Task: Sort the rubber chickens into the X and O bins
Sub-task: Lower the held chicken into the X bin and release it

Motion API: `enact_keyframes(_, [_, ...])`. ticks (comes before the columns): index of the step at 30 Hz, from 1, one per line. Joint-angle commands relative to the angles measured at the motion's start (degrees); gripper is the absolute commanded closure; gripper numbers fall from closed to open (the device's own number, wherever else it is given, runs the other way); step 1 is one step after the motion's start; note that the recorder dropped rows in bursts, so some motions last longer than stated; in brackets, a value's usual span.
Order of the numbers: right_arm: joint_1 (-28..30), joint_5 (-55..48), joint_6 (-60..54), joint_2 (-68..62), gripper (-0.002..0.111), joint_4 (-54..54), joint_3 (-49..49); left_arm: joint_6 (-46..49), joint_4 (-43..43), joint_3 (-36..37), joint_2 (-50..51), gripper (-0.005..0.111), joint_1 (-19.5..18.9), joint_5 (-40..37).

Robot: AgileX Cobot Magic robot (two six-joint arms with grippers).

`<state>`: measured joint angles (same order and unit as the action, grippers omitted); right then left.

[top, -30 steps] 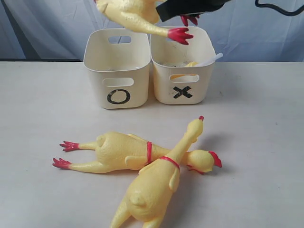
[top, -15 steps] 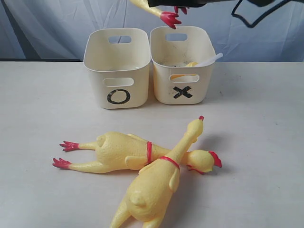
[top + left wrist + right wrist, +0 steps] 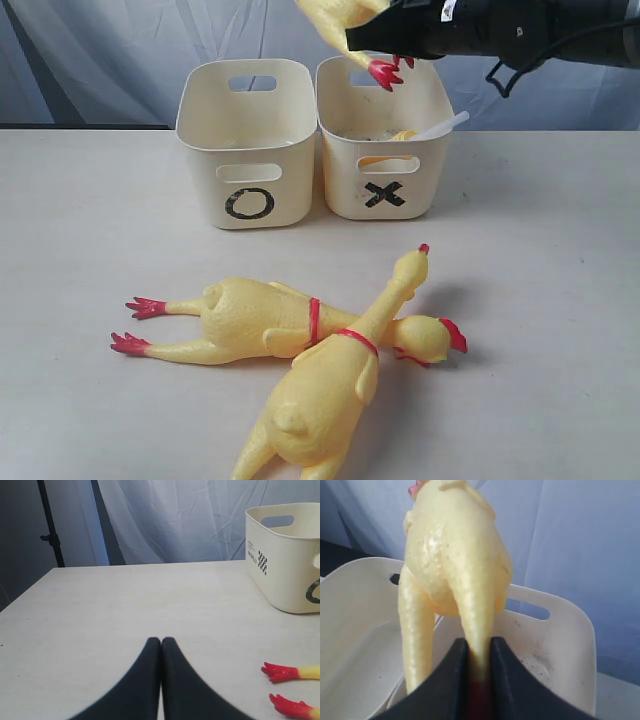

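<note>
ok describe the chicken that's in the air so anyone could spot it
Find the two cream plastic tubs on the white table; above the one marked X hangs a yellow rubber chicken. Unlike the two chickens lying crossed in front, the right gripper holds it by one leg.

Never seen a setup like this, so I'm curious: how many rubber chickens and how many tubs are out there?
Rubber chickens: 3 (held chicken in the right gripper, sideways chicken and front chicken crossed on the table)
Tubs: 2 (O tub, X tub)
Total: 5; white and yellow bits inside the X tub are too hidden to count.
</note>
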<state>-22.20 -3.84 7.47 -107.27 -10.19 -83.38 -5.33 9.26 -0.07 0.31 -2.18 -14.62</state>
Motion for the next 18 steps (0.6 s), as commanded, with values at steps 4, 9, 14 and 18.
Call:
enact_keyframes(4, [1.67, 2.25, 0.24, -3.73, 0.109, 0.24, -0.36, -0.40, 0.03, 0.07, -0.31, 0.107, -0.10, 0.94])
enact_keyframes(9, [1.89, 2.25, 0.24, -5.81, 0.109, 0.24, -0.36, -0.40, 0.03, 0.07, -0.31, 0.107, -0.10, 0.94])
enact_keyframes(14, [2.80, 0.65, 0.24, -6.91, 0.109, 2.00, -0.36, -0.40, 0.03, 0.07, -0.31, 0.107, -0.10, 0.94])
enact_keyframes(18, [3.18, 0.51, 0.24, -6.91, 0.109, 2.72, -0.36, -0.40, 0.03, 0.07, -0.31, 0.107, -0.10, 0.94])
